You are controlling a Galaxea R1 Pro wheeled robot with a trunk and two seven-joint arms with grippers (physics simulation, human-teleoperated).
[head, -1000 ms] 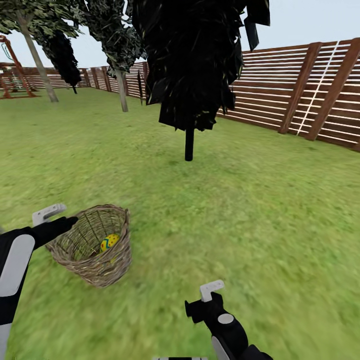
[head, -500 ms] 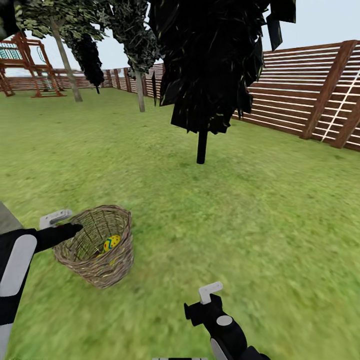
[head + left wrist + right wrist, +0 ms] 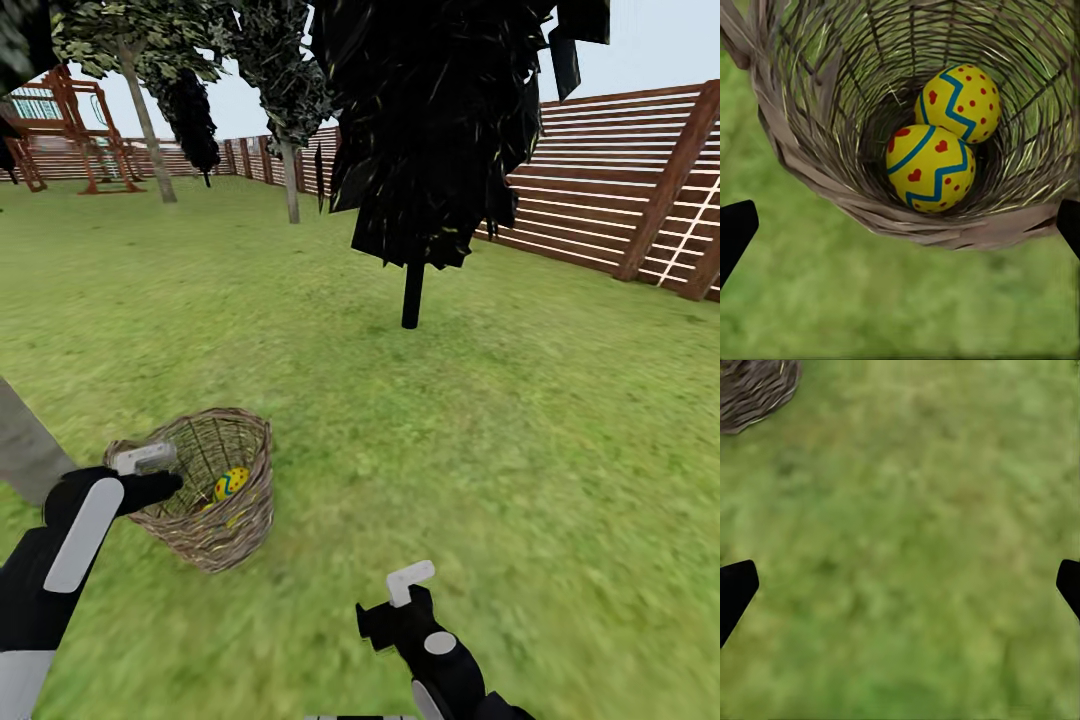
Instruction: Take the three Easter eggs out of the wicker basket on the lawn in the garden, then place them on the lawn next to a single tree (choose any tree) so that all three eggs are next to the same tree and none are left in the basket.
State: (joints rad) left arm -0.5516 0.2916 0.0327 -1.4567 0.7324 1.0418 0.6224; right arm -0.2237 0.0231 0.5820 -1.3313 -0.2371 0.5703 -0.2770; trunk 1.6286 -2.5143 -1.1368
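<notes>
The wicker basket stands on the lawn at my near left, and one yellow Easter egg shows inside it. The left wrist view looks into the basket, where two Easter eggs lie touching: one with red hearts, one with red dots. My left gripper hovers at the basket's near-left rim, open and holding nothing. My right gripper hangs open over bare grass, right of the basket. A pale grey tree trunk rises just left of the basket.
A black-trunked tree with near-black foliage stands ahead. Two pale-trunked trees stand farther back, near a wooden play frame. A brown slat fence runs along the right. Open grass lies to the right.
The camera has swung left, bringing the grey trunk into view at the lower left. My left gripper has come in closer to the basket's rim. The right arm holds about the same place.
</notes>
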